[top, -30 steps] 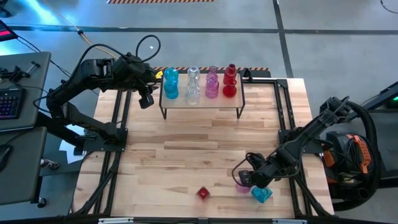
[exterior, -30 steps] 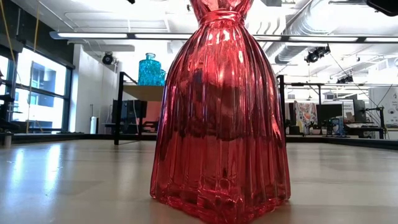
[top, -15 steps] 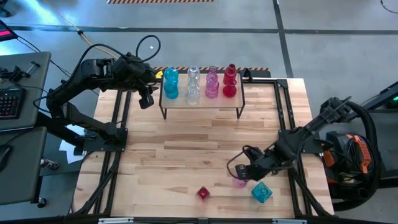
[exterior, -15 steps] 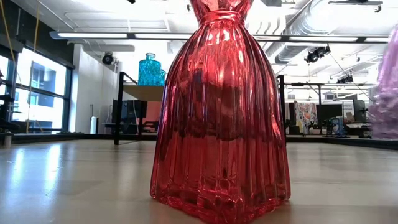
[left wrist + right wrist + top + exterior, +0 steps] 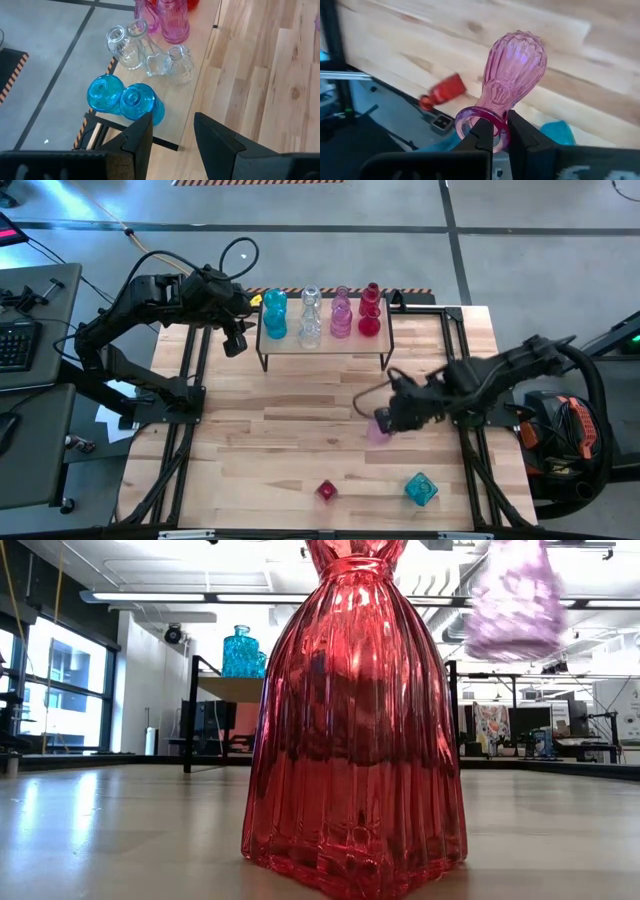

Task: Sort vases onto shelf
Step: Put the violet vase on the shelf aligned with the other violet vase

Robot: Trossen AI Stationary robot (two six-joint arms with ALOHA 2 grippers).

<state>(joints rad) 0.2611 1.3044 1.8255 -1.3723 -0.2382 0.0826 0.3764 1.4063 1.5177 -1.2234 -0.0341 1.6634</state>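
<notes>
Pink vase carried above the bench in the right hand

Vases are spread over two places: most stand on the shelf (image 5: 325,345) at the far side of the bench (image 5: 280,430), and three are away from it. The pink vase (image 5: 380,427) is one of those three. It is lifted clear of the wood, roughly midway between the shelf and the near edge, and the right hand (image 5: 388,420) pinches its rim, with the fingers pressed on either side of the glass lip. In the right wrist view the ribbed pink body (image 5: 516,65) points away from the fingers (image 5: 481,131), and in the low view it hangs high up, well above the bench surface.

Two more vases stand on the bench near its front edge: a small red vase (image 5: 326,490) and, to its right, a faceted teal vase (image 5: 421,488), well apart from each other. The red one fills the middle of the low view, upright on the wood.

On the shelf the glass stands in columns by colour: two teal-blue vases (image 5: 274,315) at the left end, clear vases (image 5: 311,318) next, then pink vases (image 5: 341,313), then red vases (image 5: 370,310) at the right end. The left wrist view shows the two teal ones touching side by side, with the clear ones just beyond them.

The left hand (image 5: 235,340) hovers just beside the left end of the shelf, fingers spread and holding nothing.
</notes>
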